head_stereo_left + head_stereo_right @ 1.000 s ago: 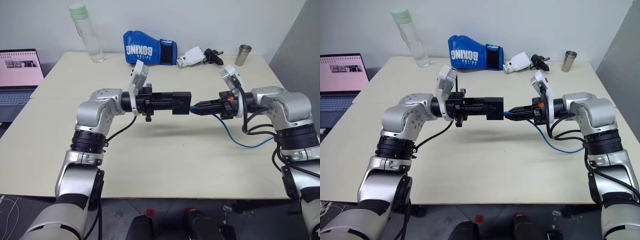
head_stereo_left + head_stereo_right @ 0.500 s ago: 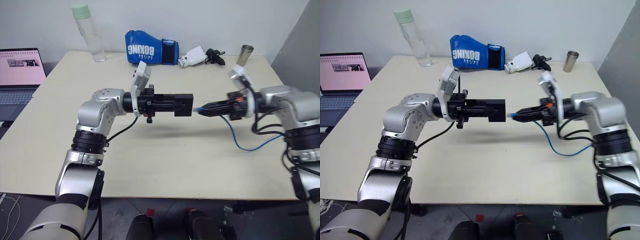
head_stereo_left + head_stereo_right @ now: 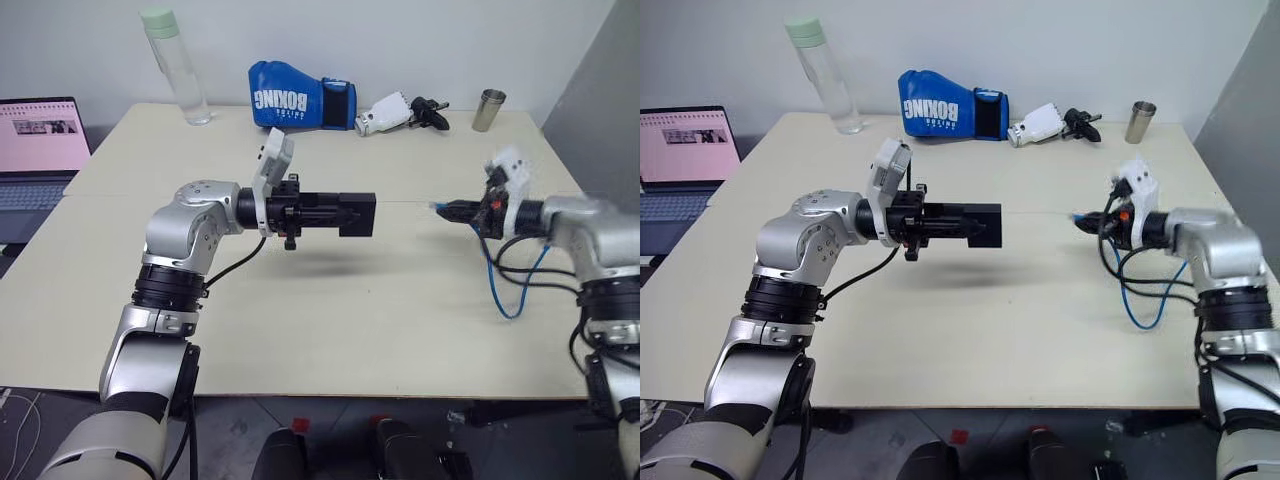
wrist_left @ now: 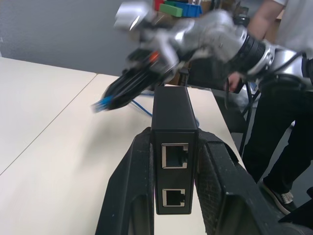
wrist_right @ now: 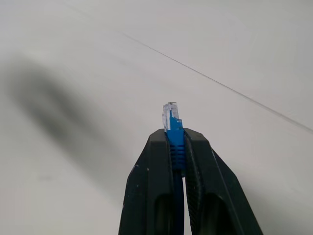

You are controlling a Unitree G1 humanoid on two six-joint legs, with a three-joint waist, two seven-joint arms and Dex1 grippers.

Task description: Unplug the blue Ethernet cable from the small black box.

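The left fingers [image 4: 146,196] pinched the small black box [image 3: 356,214] above the bench [image 3: 330,320]; well apart, the right fingers [image 5: 154,196] pinched the blue cable [image 5: 175,134], unplugged

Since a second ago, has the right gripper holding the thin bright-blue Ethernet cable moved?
Yes. The right gripper pulled the cable's plug out and rightward, away from the small black box, toward the table's right edge.

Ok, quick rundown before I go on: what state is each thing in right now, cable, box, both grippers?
blue Ethernet cable: unplugged, clear plug free in the air, cord hanging to the table.
small black box: held off the table, both ports empty.
left gripper: shut on the small black box.
right gripper: shut on the blue Ethernet cable just behind its plug, well apart from the box.
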